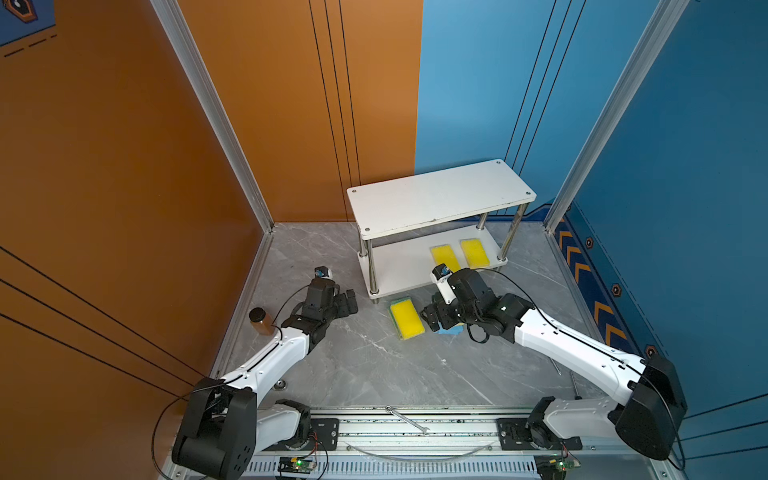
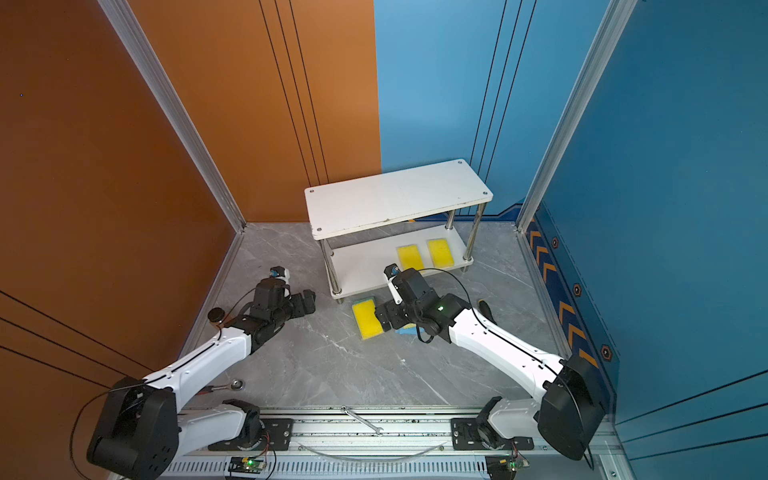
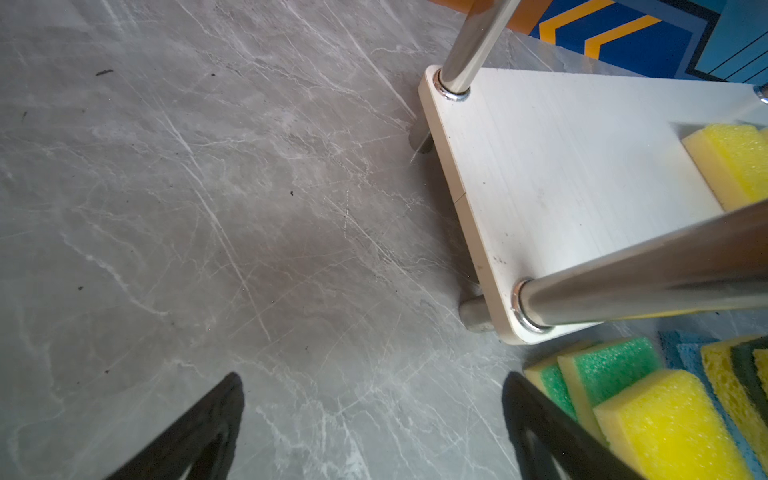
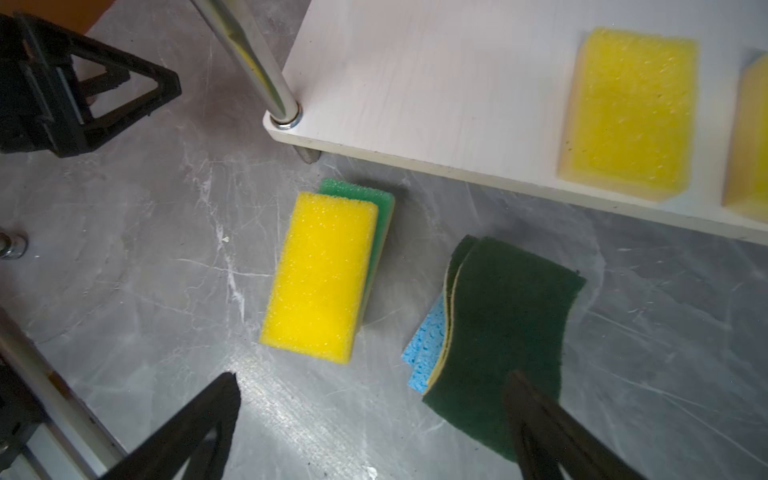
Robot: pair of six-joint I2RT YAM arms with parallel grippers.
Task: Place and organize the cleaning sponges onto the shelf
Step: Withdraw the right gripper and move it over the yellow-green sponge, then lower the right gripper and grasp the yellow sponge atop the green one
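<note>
Here, dark-green sponge (image 4: 511,307) lies beneath right hand (image 4: 372,374).

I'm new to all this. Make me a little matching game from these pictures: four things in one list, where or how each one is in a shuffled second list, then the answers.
Things:
1. light blue sponge
2. brown jar
3. wrench
4. shelf's top board

Places or states:
A. lying on the metal rail at the front
B. partly under the dark green sponges
C. bare, nothing on it
D. standing beside the orange wall

Pairs: 1-B, 2-D, 3-A, 4-C
</note>
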